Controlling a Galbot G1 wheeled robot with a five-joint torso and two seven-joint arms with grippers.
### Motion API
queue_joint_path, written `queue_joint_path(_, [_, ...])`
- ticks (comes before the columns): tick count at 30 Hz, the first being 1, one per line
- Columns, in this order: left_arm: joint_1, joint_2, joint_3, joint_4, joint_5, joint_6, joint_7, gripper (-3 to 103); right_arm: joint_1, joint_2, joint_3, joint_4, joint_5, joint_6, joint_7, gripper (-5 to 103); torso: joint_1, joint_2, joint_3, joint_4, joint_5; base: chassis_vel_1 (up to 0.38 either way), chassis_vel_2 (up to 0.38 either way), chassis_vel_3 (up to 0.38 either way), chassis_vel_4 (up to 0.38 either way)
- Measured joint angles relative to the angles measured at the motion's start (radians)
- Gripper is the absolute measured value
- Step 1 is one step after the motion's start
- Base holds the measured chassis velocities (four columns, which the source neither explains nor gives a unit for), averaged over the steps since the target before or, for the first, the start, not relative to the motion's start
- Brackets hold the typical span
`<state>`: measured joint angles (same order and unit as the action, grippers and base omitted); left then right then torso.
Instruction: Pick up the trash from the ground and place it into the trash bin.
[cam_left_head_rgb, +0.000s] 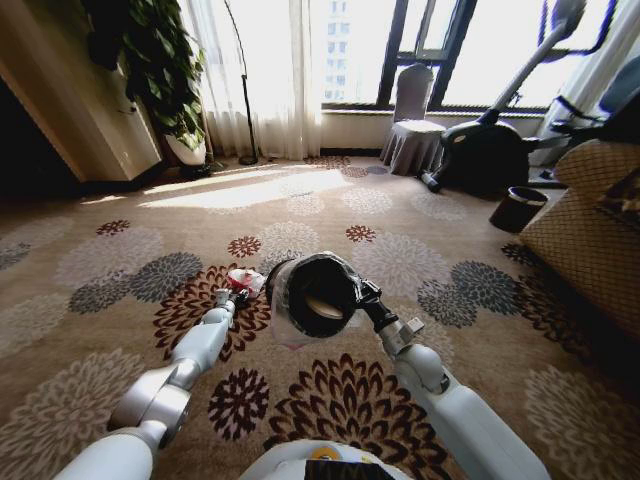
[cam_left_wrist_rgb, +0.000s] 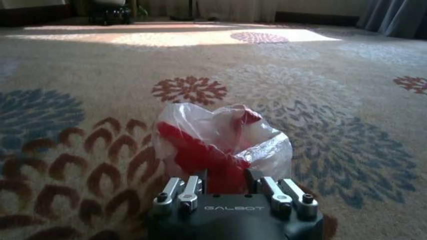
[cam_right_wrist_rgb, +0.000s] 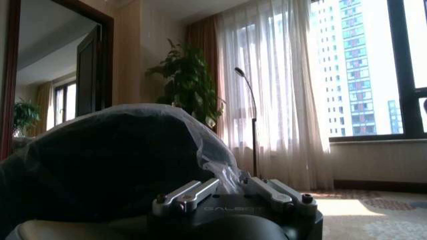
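The trash, a red wrapper in clear crumpled plastic, lies on the carpet just left of the bin. The left gripper is low at its near side, fingers closing on the wrapper's red edge. The right gripper holds the bin tipped, mouth toward the robot, pinching its bag-lined rim. A bare bucket stands far right by a sofa.

Red-and-clear trash, black bin, floral carpet.
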<state>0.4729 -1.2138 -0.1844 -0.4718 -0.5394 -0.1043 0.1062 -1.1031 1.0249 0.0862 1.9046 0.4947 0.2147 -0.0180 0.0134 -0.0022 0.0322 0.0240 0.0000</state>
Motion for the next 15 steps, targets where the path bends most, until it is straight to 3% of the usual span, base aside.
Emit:
queue_joint_path(7, [0.071,0.029,-0.012,-0.095,-0.050,0.007,-0.008,11,0.002,0.006,-0.004,0.000,0.000,0.000,0.000,0,0.000,0.000,0.000,0.0002,0.0001,0.000,0.000,0.000,0.000])
queue_joint_path(9, [0.089,0.036,-0.012,-0.127,-0.068,0.007,-0.009,11,0.002,0.008,-0.005,0.000,0.000,0.000,0.000,0,0.000,0.000,0.000,0.0002,0.0000,0.000,0.000,0.000,0.000])
queue_joint_path(11, [0.133,0.051,-0.012,-0.194,-0.092,-0.010,-0.009,0,0.002,0.013,-0.005,0.001,0.000,-0.001,0.000,0,0.000,0.000,0.000,0.0000,0.0002,0.000,0.000,0.000,0.000])
queue_joint_path(15, [0.195,0.078,-0.027,-0.275,-0.087,-0.058,-0.023,0,0.000,0.017,-0.004,0.002,0.003,-0.005,0.000,0,0.000,0.000,0.000,0.0000,0.0000,0.000,0.000,0.000,0.000])
